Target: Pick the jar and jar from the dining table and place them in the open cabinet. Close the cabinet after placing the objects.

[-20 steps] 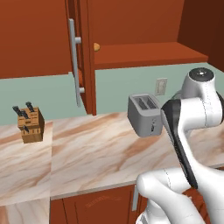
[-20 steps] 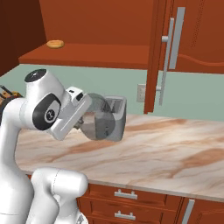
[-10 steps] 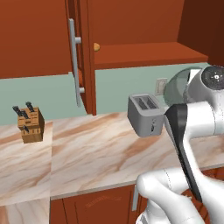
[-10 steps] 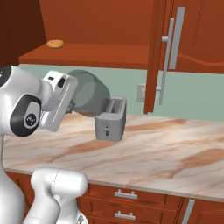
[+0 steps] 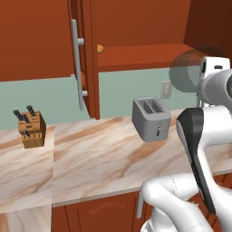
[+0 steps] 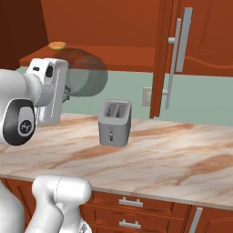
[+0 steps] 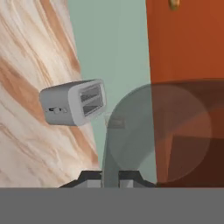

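My gripper (image 6: 68, 91) is shut on the taller smoky-grey jar (image 6: 87, 76), held in the air above the toaster and just in front of the open cabinet's shelf (image 6: 104, 53). From the left base the grey jar (image 5: 185, 72) hangs at shelf height on the right, next to my white hand. In the hand view the jar (image 7: 153, 131) rises from between my gripper (image 7: 111, 178) and overlaps the red-brown shelf (image 7: 183, 43). The cabinet door (image 5: 84, 59) stands open with its silver bar handle (image 5: 76, 63). The rounded jar with nuts is out of view.
A grey toaster (image 5: 151, 118) (image 6: 115, 123) stands on the marble counter (image 5: 95, 158) below the jar. A knife block (image 5: 31, 129) sits at the left. A small tan item (image 5: 100, 47) (image 6: 57, 45) lies on the shelf. A wall outlet (image 6: 147, 95) is behind the toaster.
The arm has lifted the grey jar from toaster height up to the level of the cabinet shelf. Toaster, knife block and door have stayed put.
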